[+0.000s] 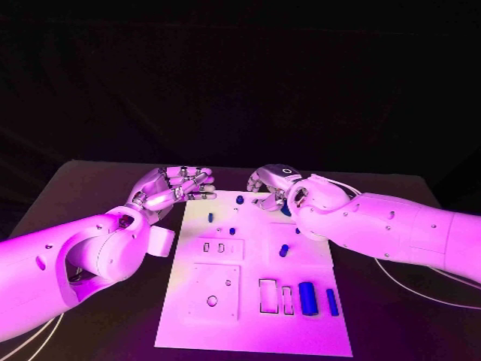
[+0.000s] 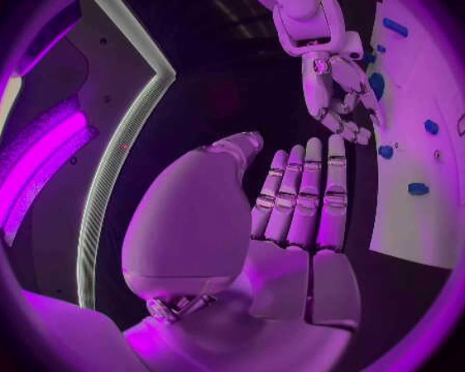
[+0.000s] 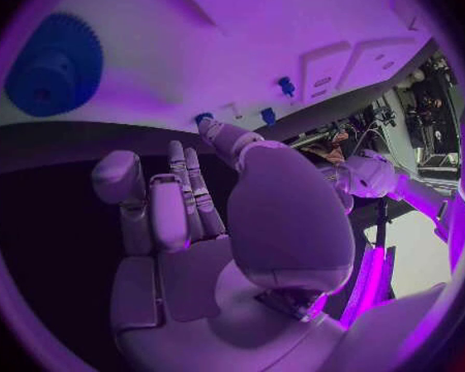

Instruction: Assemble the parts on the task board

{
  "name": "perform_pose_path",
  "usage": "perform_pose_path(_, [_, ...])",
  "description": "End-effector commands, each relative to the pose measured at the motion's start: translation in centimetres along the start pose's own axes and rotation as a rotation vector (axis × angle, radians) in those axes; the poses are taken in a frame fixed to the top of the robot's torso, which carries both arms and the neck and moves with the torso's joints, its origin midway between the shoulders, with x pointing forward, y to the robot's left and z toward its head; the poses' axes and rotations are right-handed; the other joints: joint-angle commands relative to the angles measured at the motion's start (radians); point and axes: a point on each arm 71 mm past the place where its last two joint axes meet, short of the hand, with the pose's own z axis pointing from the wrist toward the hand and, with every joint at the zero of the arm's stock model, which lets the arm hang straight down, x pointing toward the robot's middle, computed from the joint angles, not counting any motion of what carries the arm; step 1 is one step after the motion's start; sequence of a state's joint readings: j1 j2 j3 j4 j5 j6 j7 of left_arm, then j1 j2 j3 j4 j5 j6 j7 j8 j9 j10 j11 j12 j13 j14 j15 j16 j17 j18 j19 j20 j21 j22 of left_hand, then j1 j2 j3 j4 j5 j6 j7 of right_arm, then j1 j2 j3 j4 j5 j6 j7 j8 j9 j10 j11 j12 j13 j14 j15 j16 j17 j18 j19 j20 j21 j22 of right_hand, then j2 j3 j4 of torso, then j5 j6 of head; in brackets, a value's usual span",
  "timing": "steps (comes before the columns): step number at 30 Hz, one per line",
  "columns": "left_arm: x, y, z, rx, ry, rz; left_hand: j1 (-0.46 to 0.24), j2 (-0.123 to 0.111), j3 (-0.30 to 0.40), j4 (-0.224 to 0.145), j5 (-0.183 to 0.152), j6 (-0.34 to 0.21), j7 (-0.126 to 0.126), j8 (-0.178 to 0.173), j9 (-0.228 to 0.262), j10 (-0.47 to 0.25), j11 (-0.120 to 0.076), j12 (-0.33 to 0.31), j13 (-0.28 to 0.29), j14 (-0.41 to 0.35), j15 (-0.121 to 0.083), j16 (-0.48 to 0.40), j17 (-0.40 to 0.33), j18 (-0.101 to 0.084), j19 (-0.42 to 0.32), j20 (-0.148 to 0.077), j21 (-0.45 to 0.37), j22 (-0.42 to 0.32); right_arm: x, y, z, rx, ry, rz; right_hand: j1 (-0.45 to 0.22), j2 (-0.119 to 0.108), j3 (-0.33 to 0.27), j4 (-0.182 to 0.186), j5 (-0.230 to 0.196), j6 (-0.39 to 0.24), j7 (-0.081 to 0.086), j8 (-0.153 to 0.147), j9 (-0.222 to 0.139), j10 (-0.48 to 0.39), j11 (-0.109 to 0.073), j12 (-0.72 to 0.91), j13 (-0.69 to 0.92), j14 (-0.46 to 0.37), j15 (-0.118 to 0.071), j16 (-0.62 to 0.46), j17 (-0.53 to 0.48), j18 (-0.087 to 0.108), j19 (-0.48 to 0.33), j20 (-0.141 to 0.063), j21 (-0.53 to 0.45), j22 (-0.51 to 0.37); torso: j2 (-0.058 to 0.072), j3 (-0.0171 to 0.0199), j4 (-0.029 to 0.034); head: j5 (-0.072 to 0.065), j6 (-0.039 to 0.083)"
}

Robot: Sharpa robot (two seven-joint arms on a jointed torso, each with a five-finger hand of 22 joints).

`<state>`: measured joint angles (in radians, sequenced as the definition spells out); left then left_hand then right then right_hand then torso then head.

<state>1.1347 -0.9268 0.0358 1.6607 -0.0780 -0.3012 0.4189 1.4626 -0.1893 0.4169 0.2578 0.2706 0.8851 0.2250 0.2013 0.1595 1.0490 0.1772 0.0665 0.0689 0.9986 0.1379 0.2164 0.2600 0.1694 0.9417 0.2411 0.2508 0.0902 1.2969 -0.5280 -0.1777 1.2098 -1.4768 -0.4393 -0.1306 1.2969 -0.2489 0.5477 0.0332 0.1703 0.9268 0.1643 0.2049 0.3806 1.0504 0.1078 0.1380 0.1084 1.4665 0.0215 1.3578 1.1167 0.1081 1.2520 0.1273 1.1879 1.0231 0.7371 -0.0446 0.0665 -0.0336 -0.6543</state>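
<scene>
Both hands hover at the task board's [image 1: 306, 331] far edge, nothing held. Left hand [image 1: 176, 186] fingers straight, right hand [image 1: 273, 184] fingers curled; black table [image 1: 89, 188] underneath

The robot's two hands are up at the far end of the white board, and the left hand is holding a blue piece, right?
Not quite. Both hands are at the far end of the task board, but the left hand holds nothing. The left wrist view shows its fingers straight and its palm bare. The blue parts lie on the board.

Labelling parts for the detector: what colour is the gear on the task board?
Blue. The toothed gear lies on the white task board, clearest in the right wrist view.
</scene>
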Motion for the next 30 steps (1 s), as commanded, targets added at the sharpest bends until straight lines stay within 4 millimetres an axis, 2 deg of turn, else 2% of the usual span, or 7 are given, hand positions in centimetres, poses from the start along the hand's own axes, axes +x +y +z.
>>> perform_pose_path(1, [0.0, -0.2, 0.0, 0.007, 0.014, -0.009, 0.000, -0.004, 0.005, 0.001, -0.006, -0.005, 0.012, -0.004, 0.001, -0.001, 0.004, -0.002, 0.000, -0.004, 0.000, -0.003, 0.001, 0.013, -0.008, 0.002, -0.005, -0.001, -1.2, -0.9, -1.3, 0.014, -0.054, 0.065, 0.009, 0.002, -0.007, 0.003, -0.001, 0.009, 0.000, 0.001, 0.003, 0.038, -0.006, 0.038, 0.011, 0.017, -0.001, 0.015, 0.019, 0.002, 0.026, -0.002, 0.024, 0.033, -0.002, 0.0024, -0.0090, 0.002, 0.002])
perform_pose_path(9, [-0.4, -0.2, -0.1, 0.008, 0.006, -0.006, 0.000, -0.005, 0.005, 0.001, -0.006, -0.006, 0.012, -0.004, 0.001, -0.002, 0.005, -0.002, 0.000, -0.005, 0.000, -0.004, 0.002, 0.013, -0.008, 0.002, -0.005, -0.002, -2.7, -4.1, -4.8, 0.114, 0.002, 0.232, -0.006, -0.024, -0.085, 0.021, -0.004, -0.003, -0.019, -0.015, 0.008, 0.225, -0.051, 0.279, 0.153, 0.028, -0.038, 0.039, 0.053, -0.009, 0.061, -0.035, 0.059, 0.092, -0.005, 0.0100, -0.0220, 0.002, 0.004])
perform_pose_path(11, [-0.4, -0.2, -0.1, 0.008, 0.006, -0.005, 0.000, -0.005, 0.005, 0.001, -0.006, -0.006, 0.012, -0.004, 0.001, -0.002, 0.005, -0.002, 0.000, -0.005, 0.000, -0.004, 0.002, 0.013, -0.008, 0.002, -0.005, -0.002, -2.7, -4.6, -5.2, 0.132, 0.030, 0.246, 0.020, -0.010, -0.164, 0.030, 0.004, -0.020, -0.026, -0.010, 0.020, 0.124, -0.052, 0.533, 0.370, 0.046, -0.040, 0.084, 0.133, -0.018, 0.084, -0.036, 0.085, 0.134, -0.005, 0.0112, -0.0228, 0.002, 0.004])
perform_pose_path(12, [-0.4, -0.2, -0.1, 0.008, 0.006, -0.005, 0.000, -0.005, 0.005, 0.001, -0.006, -0.006, 0.012, -0.004, 0.001, -0.002, 0.005, -0.002, 0.000, -0.005, 0.000, -0.004, 0.002, 0.013, -0.008, 0.002, -0.005, -0.002, -2.6, -4.8, -5.4, 0.139, 0.042, 0.250, 0.028, 0.002, -0.223, 0.053, 0.006, -0.035, -0.020, 0.003, 0.032, 0.080, -0.039, 0.833, 0.674, 0.059, -0.029, 0.123, 0.212, -0.022, 0.101, -0.033, 0.107, 0.168, -0.005, 0.0121, -0.0234, 0.002, 0.004])
perform_pose_path(14, [-0.4, -0.2, 0.0, 0.008, 0.006, -0.005, 0.000, -0.005, 0.005, 0.001, -0.006, -0.006, 0.012, -0.004, 0.001, -0.002, 0.005, -0.002, 0.000, -0.005, 0.000, -0.004, 0.002, 0.013, -0.008, 0.002, -0.005, -0.002, -2.6, -5.6, -5.8, 0.162, 0.072, 0.253, 0.031, 0.020, -0.280, 0.090, 0.002, -0.053, -0.008, 0.018, 0.043, 0.185, -0.033, 1.082, 0.955, 0.079, -0.020, 0.170, 0.328, -0.034, 0.131, -0.023, 0.147, 0.226, -0.004, 0.0140, -0.0232, 0.003, 0.003])
perform_pose_path(21, [-0.5, -0.1, 0.0, 0.007, 0.004, -0.003, 0.000, -0.005, 0.005, 0.001, -0.006, -0.006, 0.012, -0.004, 0.001, -0.002, 0.005, -0.002, 0.000, -0.005, 0.000, -0.004, 0.002, 0.013, -0.008, 0.002, -0.005, -0.002, -2.4, -6.8, -6.0, 0.207, 0.108, 0.247, 0.071, 0.043, -0.385, 0.150, 0.004, -0.081, 0.001, 0.044, 0.056, 0.291, -0.024, 1.255, 1.177, 0.090, -0.010, 0.192, 0.386, -0.046, 0.162, -0.011, 0.190, 0.291, -0.004, 0.0122, -0.0209, 0.000, 0.003])
perform_pose_path(30, [-0.4, -0.1, 0.1, 0.006, 0.007, -0.004, 0.000, -0.005, 0.005, 0.000, -0.006, -0.006, 0.012, -0.005, 0.002, -0.002, 0.005, -0.002, 0.000, -0.005, 0.000, -0.005, 0.004, 0.013, -0.009, 0.002, -0.006, -0.002, -1.6, -7.3, -5.3, 0.233, 0.139, 0.238, 0.084, 0.050, -0.405, 0.165, 0.004, -0.088, 0.003, 0.048, 0.057, 0.309, -0.022, 1.276, 1.207, 0.091, -0.008, 0.195, 0.394, -0.048, 0.167, -0.009, 0.197, 0.302, -0.003, 0.0100, -0.0164, 0.000, -0.003])
